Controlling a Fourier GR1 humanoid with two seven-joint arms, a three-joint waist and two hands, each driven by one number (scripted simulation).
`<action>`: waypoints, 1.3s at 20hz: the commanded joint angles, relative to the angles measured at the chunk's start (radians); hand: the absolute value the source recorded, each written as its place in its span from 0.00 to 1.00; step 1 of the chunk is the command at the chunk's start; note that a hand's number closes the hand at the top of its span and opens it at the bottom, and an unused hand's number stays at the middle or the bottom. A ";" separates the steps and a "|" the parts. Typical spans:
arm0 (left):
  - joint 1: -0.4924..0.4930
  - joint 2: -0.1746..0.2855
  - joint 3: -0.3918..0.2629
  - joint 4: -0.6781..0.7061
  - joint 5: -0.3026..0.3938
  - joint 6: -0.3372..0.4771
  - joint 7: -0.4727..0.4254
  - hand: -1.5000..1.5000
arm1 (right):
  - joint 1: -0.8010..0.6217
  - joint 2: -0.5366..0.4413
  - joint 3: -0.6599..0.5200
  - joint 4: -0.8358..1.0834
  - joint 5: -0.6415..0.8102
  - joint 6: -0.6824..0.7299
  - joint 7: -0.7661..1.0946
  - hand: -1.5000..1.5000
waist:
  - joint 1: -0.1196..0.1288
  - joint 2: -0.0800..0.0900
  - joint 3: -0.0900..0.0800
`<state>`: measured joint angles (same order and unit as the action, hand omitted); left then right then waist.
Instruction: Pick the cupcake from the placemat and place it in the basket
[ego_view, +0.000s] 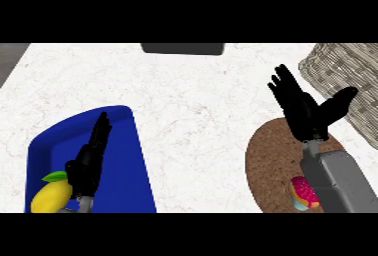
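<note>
The cupcake (302, 194), with pink frosting and a teal-and-orange wrapper, sits on the round brown placemat (272, 155) at the lower right, partly hidden behind my right forearm. My right hand (303, 110) is raised above the placemat's far edge, open, fingers straight and thumb spread toward the basket. The woven grey basket (347, 75) stands at the right edge, just beyond the thumb. Over a blue tray at the lower left, my left hand (88, 155) is open and edge-on, fingers pointing away.
A blue tray (125, 165) lies at the lower left with a yellow lemon (50, 196) with a green leaf on it, next to my left wrist. A dark grey object (182, 48) sits at the counter's far edge. White marble counter spreads between tray and placemat.
</note>
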<state>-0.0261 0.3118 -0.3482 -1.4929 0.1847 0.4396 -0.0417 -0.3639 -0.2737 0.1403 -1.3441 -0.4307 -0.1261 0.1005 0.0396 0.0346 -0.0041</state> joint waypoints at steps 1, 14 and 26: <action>0.005 0.020 0.009 -0.038 -0.018 0.012 0.096 0.50 | 0.092 0.001 -0.033 0.008 -0.029 0.045 -0.028 1.00 | -0.039 -0.035 0.005; -0.155 0.161 0.083 0.062 0.008 -0.142 0.255 0.50 | 0.330 0.016 -0.051 -0.346 0.204 -0.293 -0.131 0.00 | -0.061 -0.040 0.001; -0.122 0.177 0.092 0.058 0.011 -0.177 0.223 0.50 | 0.337 -0.678 0.023 -0.416 0.216 0.266 0.514 0.00 | -0.051 -0.043 -0.004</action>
<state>-0.1622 0.4833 -0.2611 -1.4309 0.1978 0.2697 0.2014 -0.0394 -0.8053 0.1360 -1.7041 -0.1421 -0.0567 0.4660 -0.0187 -0.0044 -0.0091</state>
